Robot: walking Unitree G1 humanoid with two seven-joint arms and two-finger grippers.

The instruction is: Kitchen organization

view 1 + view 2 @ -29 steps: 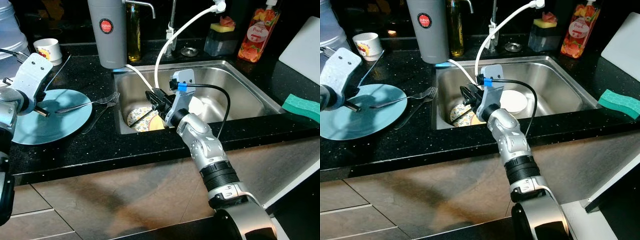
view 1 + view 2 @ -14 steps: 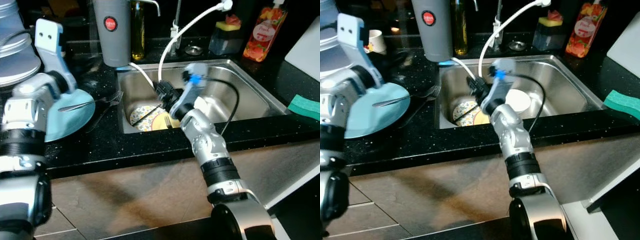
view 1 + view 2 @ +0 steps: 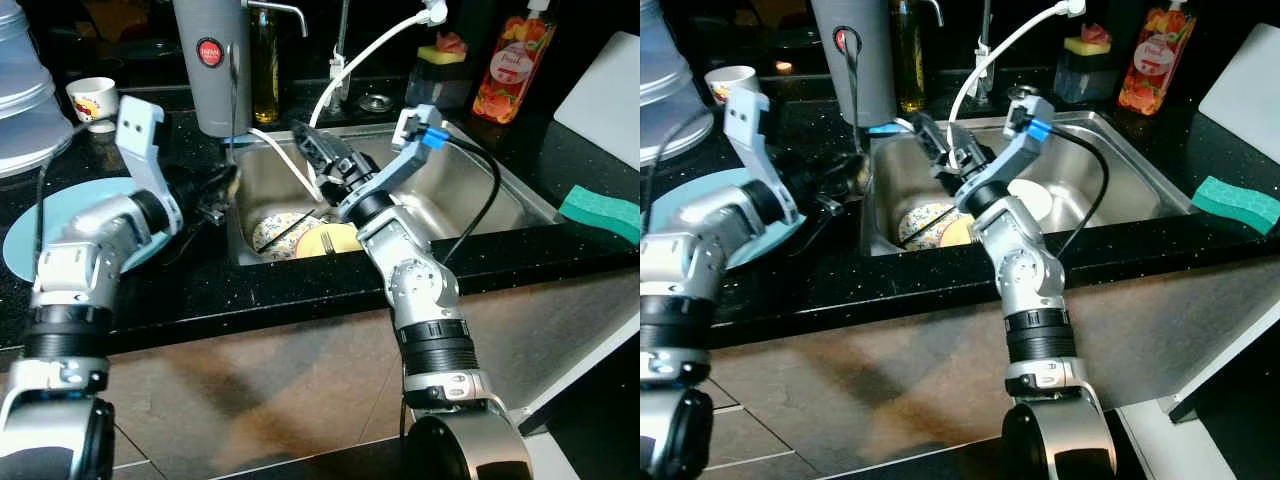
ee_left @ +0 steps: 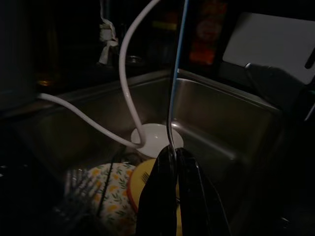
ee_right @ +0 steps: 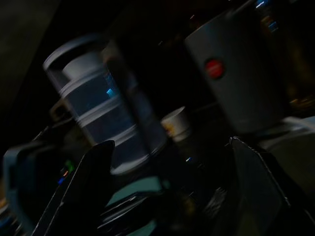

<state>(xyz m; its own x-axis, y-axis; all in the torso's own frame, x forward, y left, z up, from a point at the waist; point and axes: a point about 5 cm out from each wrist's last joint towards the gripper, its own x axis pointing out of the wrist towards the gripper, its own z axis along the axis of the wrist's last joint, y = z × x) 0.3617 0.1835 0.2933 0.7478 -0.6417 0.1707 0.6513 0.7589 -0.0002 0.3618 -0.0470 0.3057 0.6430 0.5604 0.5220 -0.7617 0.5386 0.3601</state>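
Fork [image 3: 232,110] stands nearly upright at the sink's [image 3: 480,190] left rim, its long axis vertical and its slim silvery handle pointing up; the lower end is clenched in the left gripper [image 3: 218,190]. The right gripper [image 3: 328,160] hangs spread open over the basin, above a patterned plate [image 3: 275,230]. The surface [image 3: 200,290] is black, speckled stone carrying a blue plate [image 3: 20,230]

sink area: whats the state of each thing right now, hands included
left hand, shut on a thin metal utensil held upright
right hand, open, raised over the sink
patterned plate, lying in the sink
yellow plate, lying in the sink beside it
blue plate, flat on the counter
small cup, upright
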